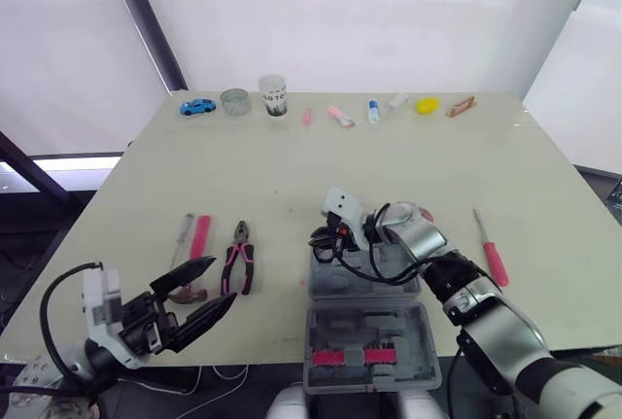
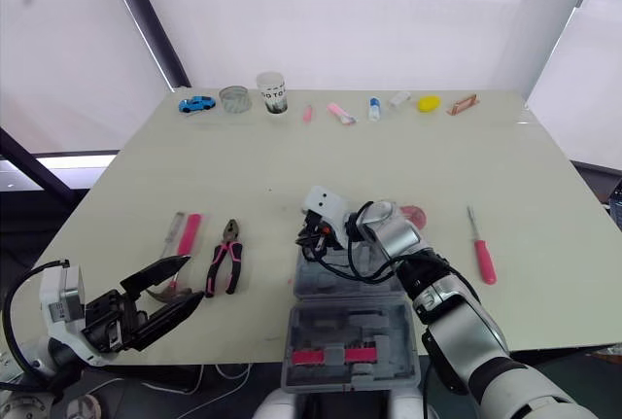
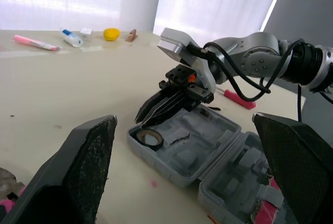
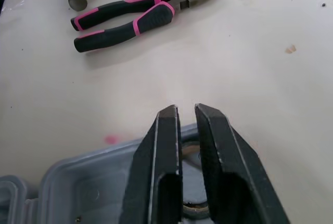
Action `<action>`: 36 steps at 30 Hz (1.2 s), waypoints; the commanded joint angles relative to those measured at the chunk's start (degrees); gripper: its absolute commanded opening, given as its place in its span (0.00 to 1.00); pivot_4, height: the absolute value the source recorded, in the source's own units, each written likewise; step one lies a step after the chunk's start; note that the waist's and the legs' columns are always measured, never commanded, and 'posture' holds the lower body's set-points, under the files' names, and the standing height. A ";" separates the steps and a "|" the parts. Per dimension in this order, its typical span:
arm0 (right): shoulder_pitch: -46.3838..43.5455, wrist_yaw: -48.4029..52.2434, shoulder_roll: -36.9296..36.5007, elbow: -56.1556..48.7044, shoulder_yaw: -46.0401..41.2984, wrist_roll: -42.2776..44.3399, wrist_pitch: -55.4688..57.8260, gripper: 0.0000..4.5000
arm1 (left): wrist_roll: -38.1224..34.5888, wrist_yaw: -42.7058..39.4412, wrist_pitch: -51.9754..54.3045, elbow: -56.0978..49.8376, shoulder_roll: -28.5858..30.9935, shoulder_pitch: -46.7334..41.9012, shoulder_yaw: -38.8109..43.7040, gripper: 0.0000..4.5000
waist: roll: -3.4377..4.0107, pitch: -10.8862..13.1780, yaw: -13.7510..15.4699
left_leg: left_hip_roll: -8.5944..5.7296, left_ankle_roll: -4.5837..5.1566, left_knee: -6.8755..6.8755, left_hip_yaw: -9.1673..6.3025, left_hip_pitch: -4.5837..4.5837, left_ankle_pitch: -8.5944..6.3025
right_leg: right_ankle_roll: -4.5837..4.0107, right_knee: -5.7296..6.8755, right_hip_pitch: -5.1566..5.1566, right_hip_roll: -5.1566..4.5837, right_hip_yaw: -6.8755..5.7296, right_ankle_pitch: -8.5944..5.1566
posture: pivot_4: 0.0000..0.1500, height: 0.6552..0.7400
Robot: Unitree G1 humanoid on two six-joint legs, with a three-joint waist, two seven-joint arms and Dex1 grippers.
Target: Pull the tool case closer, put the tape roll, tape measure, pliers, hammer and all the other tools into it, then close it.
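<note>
The grey tool case [image 1: 420, 339] lies open at the table's front centre. The tape roll [image 3: 150, 139] lies flat in its far left corner pocket. My right gripper [image 4: 186, 108] hovers just over that roll, its fingers closed to a narrow slit with nothing clearly between them. The pink-handled pliers [image 1: 238, 260] and the hammer [image 1: 191, 265] lie left of the case. My left gripper [image 1: 223, 281] stands wide open at the front edge, well above the hammer's head. A round pink tape measure [image 2: 414, 215] sits behind my right arm. A pink screwdriver [image 1: 491, 250] lies to the right.
A slim grey tool [image 1: 182, 234] lies beside the hammer. The case's near half holds a pink insert [image 1: 354, 356]. Along the far edge stand a blue toy car [image 1: 197, 106], a glass bowl [image 1: 235, 101], a cup [image 1: 273, 95] and several small items.
</note>
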 commanded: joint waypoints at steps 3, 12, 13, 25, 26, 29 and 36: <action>-0.03 -1.01 0.82 0.57 -1.08 0.38 -3.00 0.19 | -0.08 -0.49 -0.34 -0.09 0.32 -0.11 0.04 1.00 | 0.00 0.00 -0.04 | 0.00 -0.01 0.00 0.00 0.00 0.01 | 0.00 0.01 0.00 0.00 0.00 0.00 | 1.00 1.00; 0.16 -1.44 1.01 3.61 -1.27 0.54 -4.47 0.19 | 0.22 -0.80 -0.12 0.39 0.80 -0.58 0.04 1.00 | 0.00 0.00 -0.02 | 0.02 -0.02 -0.01 -0.02 0.00 0.01 | 0.00 0.01 0.00 0.01 0.00 0.00 | 1.00 1.00; 0.15 -1.32 1.01 3.70 -1.27 0.58 -4.44 0.19 | 0.24 -0.83 -0.11 0.41 0.82 -0.60 0.03 1.00 | 0.00 0.00 -0.02 | 0.02 -0.02 -0.01 -0.02 0.00 0.01 | 0.00 0.01 0.00 0.00 0.00 0.00 | 1.00 1.00; 0.62 -1.80 1.02 4.52 -1.48 0.47 -6.79 0.37 | 0.53 -0.95 -0.19 0.96 0.99 -1.19 -0.31 1.00 | 0.00 0.00 -0.02 | 0.02 -0.03 -0.02 -0.03 0.00 0.02 | 0.00 0.01 0.00 0.00 0.00 0.00 | 1.00 1.00; 0.86 -1.60 0.96 4.72 -1.37 0.43 -7.43 0.37 | 0.61 -0.93 -0.26 1.08 0.97 -1.31 -0.35 1.00 | 0.00 0.00 -0.02 | 0.02 -0.03 -0.02 -0.03 0.01 0.02 | 0.00 0.01 0.00 0.00 0.00 0.00 | 1.00 1.00; 1.45 -0.96 0.70 5.40 -1.02 0.17 -9.57 0.37 | 0.92 -0.92 -0.47 1.55 0.91 -1.64 -0.51 1.00 | 0.00 0.00 -0.02 | 0.02 -0.03 -0.02 -0.02 0.01 0.02 | 0.00 0.00 0.00 0.01 0.00 0.00 | 1.00 1.00; 2.01 -0.89 -1.07 9.49 1.49 -4.04 -12.57 0.37 | 1.82 -1.12 -0.83 2.42 0.98 -2.05 -1.04 1.00 | 0.00 0.00 -0.02 | 0.01 -0.04 -0.03 -0.02 0.01 0.03 | 0.00 0.01 0.00 0.01 0.00 0.00 | 1.00 1.00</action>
